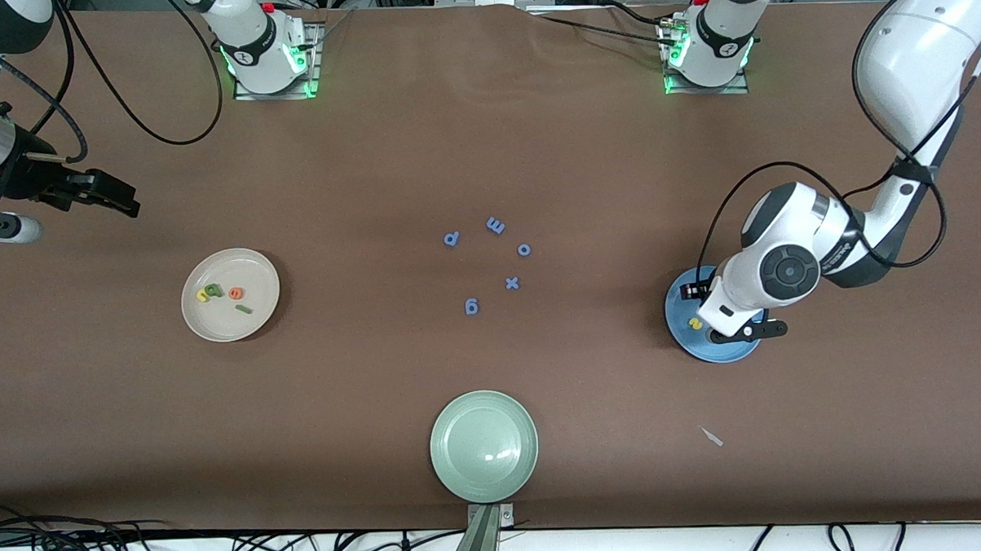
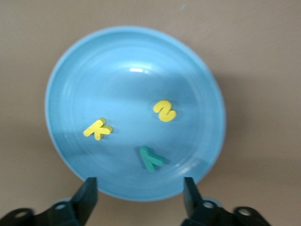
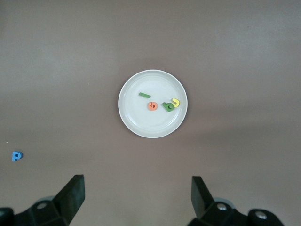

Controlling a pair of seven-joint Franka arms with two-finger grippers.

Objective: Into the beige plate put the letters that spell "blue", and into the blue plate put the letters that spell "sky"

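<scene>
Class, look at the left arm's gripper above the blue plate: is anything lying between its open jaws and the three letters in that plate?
Nothing visible does. The left gripper hangs over the blue plate, jaws open, and the yellow s, yellow k and teal y lie uncovered in it.

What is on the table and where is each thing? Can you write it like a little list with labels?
beige plate: toward the right arm's end; holds olive b, yellow u, orange e, dark green l
blue plate: toward the left arm's end; holds yellow s, yellow k, teal y
periwinkle letters: five, loose mid-table between the plates
pale green plate: nearest the front camera
left gripper: open, over the blue plate
right gripper: open, waiting high at its end, holding nothing
</scene>
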